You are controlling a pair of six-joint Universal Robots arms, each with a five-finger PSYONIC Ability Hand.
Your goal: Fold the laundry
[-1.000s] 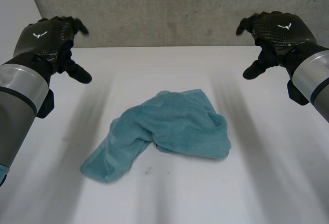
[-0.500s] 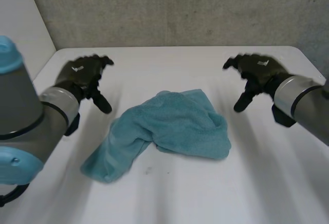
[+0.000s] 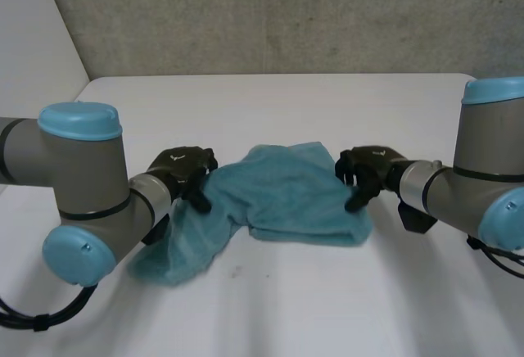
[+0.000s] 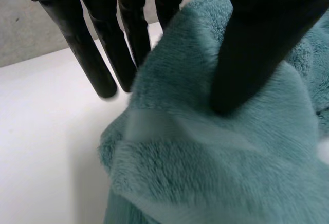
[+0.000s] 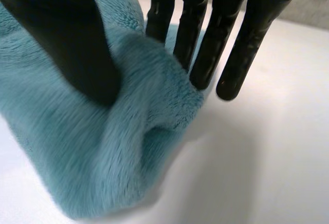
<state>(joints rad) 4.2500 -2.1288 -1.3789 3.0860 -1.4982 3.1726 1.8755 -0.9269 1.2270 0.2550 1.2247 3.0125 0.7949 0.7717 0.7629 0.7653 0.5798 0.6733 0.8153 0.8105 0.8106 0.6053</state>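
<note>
White table (image 3: 270,308) open around towel (image 3: 286,197), robot hands (image 3: 182,169) (image 3: 370,169) at opposite edges

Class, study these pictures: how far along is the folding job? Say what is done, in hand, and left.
Done: nothing folded; the towel lies crumpled on the table. In hand: the left hand and right hand sit at its opposite edges, thumbs on the cloth, fingers straight beside it, no pinch closed yet. Left: grip, spread flat, fold.
</note>
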